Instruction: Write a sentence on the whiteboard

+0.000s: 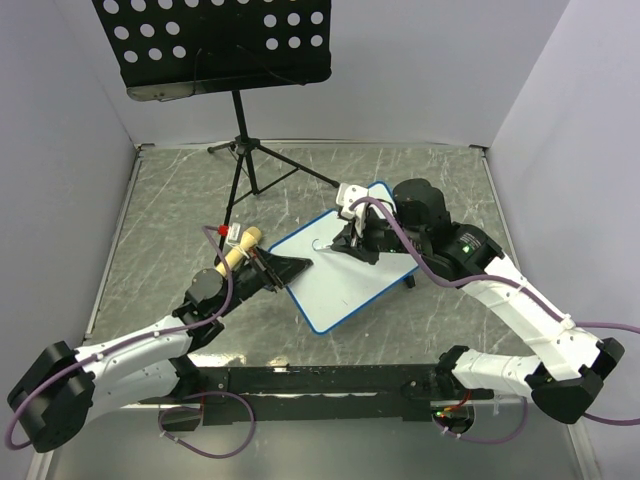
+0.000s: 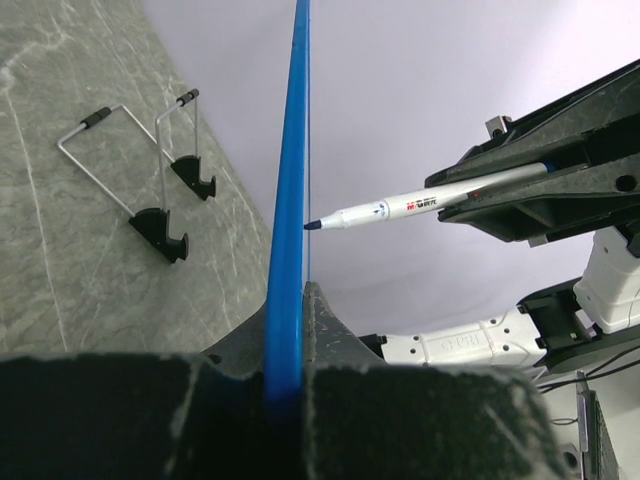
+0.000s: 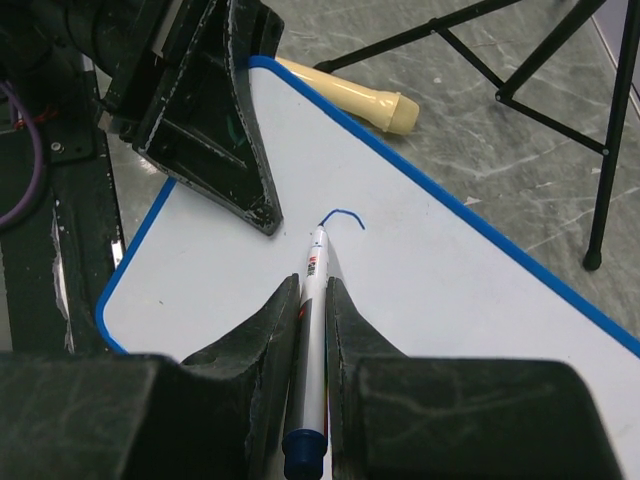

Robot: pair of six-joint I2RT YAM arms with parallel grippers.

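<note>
The whiteboard (image 1: 345, 275) with a thin blue frame is held up tilted above the middle of the table. My left gripper (image 1: 290, 268) is shut on its left edge; in the left wrist view the blue frame (image 2: 288, 230) runs edge-on between the jaws. My right gripper (image 1: 350, 240) is shut on a white marker (image 3: 313, 300) with a dark blue end, its tip touching the board. One short curved blue stroke (image 3: 343, 217) is all that shows of the sentence; no whole words are visible. The marker also shows in the left wrist view (image 2: 420, 205).
A black perforated music stand (image 1: 215, 45) on a tripod (image 1: 250, 160) stands at the back. A cream cylinder (image 1: 240, 248) lies by the left gripper. Two wire feet with black ends (image 2: 150, 200) stick out behind the board. Grey walls close the table's sides.
</note>
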